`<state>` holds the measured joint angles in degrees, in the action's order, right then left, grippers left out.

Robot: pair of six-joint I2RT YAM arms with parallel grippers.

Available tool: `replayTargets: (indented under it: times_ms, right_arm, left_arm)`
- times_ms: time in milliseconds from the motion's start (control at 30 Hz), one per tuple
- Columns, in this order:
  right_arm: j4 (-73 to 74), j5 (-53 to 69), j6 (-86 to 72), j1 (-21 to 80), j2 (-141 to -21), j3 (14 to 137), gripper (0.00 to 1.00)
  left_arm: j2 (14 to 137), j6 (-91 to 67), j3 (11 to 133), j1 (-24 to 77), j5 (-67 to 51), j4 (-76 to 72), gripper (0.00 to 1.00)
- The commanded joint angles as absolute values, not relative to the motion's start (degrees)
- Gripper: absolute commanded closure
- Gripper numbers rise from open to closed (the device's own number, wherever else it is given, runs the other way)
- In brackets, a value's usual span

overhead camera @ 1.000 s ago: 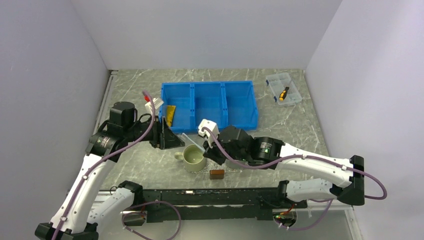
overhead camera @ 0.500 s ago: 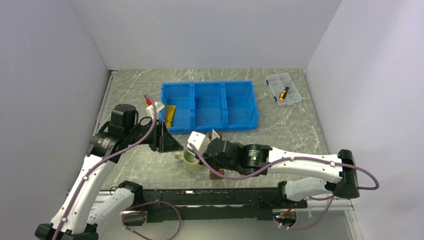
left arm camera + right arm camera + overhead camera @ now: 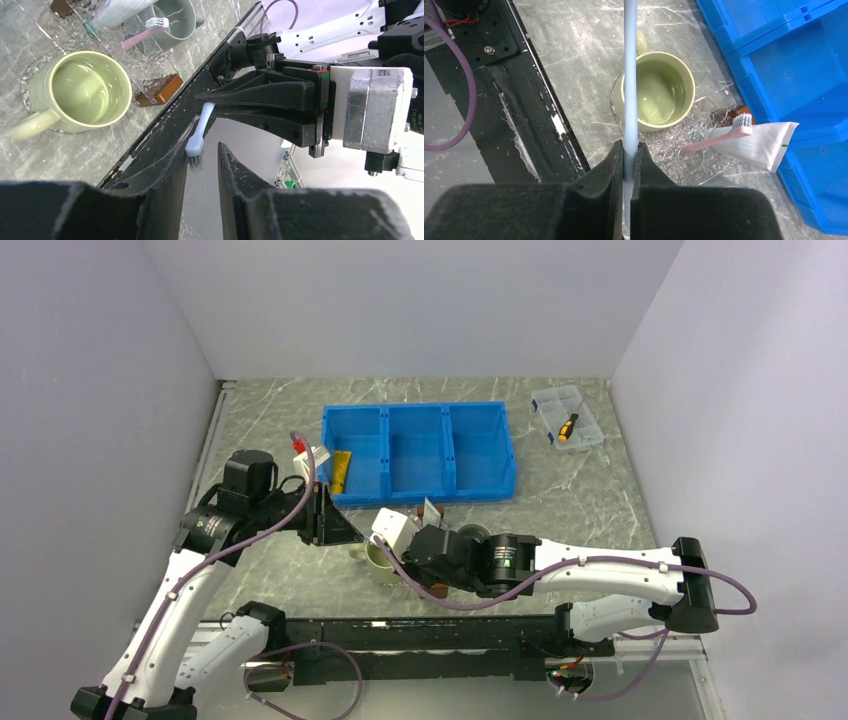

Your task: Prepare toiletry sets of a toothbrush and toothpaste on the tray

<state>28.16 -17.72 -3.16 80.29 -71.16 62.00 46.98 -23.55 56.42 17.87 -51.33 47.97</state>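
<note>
My right gripper (image 3: pixel 626 147) is shut on the handle of a pale blue toothbrush (image 3: pixel 630 75), which it holds above the table. The brush head (image 3: pixel 196 145) rests by the tip of one finger of my left gripper (image 3: pixel 204 147); those jaws stand open a little, with a gap beside the bristles. The two grippers meet near the green mug (image 3: pixel 378 558). The clear tray (image 3: pixel 684 130) has a brown block handle (image 3: pixel 160 90) and carries a pink toothbrush (image 3: pixel 716 137) and a white toothpaste (image 3: pixel 759 145).
A pale green mug (image 3: pixel 80 92) stands at the tray's left side and a grey mug (image 3: pixel 175 20) at its right side. The big blue bin (image 3: pixel 418 450) lies behind. A clear lidded box (image 3: pixel 567 418) sits at the back right. The black base rail (image 3: pixel 420 635) runs along the near edge.
My right arm has turned a little with the pale blue toothbrush, keeping its head by my left gripper. The left jaws have narrowed.
</note>
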Motion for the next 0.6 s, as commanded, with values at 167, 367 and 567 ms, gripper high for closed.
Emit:
replayTargets:
  times_ms: [167, 367, 567]
  right_arm:
    - [23.7, -20.9, -2.1, 82.0, -70.0, 62.8, 1.0]
    - [22.5, -21.9, -0.9, 83.1, -69.9, 61.9, 1.0]
    - [22.2, -22.0, -1.1, 83.4, -69.4, 61.0, 0.99]
  left_arm:
    - [46.9, -22.2, 55.6, 18.0, -54.1, 46.6, 0.76]
    - [47.6, -22.7, 54.6, 18.0, -55.4, 44.8, 0.89]
    - [47.8, -22.4, 55.0, 18.0, -55.0, 44.8, 1.0]
